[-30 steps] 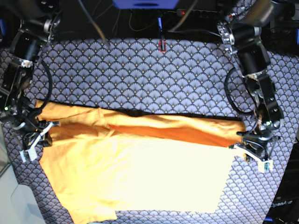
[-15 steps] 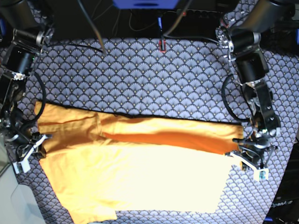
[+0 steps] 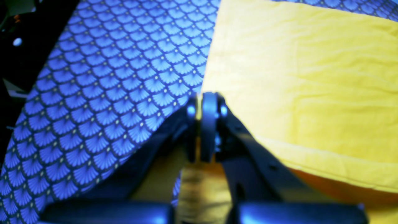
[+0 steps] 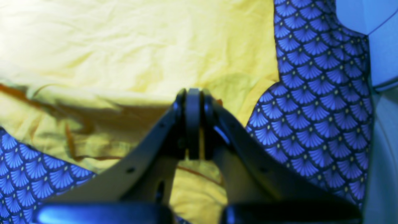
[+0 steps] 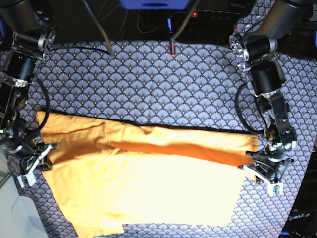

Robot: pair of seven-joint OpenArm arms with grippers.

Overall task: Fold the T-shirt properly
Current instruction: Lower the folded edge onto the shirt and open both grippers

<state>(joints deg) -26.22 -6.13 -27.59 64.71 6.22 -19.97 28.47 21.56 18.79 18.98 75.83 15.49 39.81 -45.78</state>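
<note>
Yellow-orange cotton, the T-shirt (image 5: 143, 178) lies on the tablecloth (image 5: 148, 84) with one long edge folded over — I judge only the first fold begun. Left end effector (image 5: 261, 169) and right end effector (image 5: 34, 159) each pinch its opposite ends.

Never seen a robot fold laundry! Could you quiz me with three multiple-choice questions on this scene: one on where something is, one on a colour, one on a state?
1. Where is the T-shirt in the base view?
A. Near half of the table
B. Far edge
C. On the floor

2. What colour is the tablecloth?
A. Red stripes
B. Blue-grey scallop pattern
C. Plain white

3. How is the left pincer?
A. Wide open
B. Out of sight
C. Shut on the shirt's edge

Answers: 1 A, the shirt fills the lower part; 2 B, scallops show all around it; 3 C, the left wrist view shows jaws together with yellow cloth between them.
</note>
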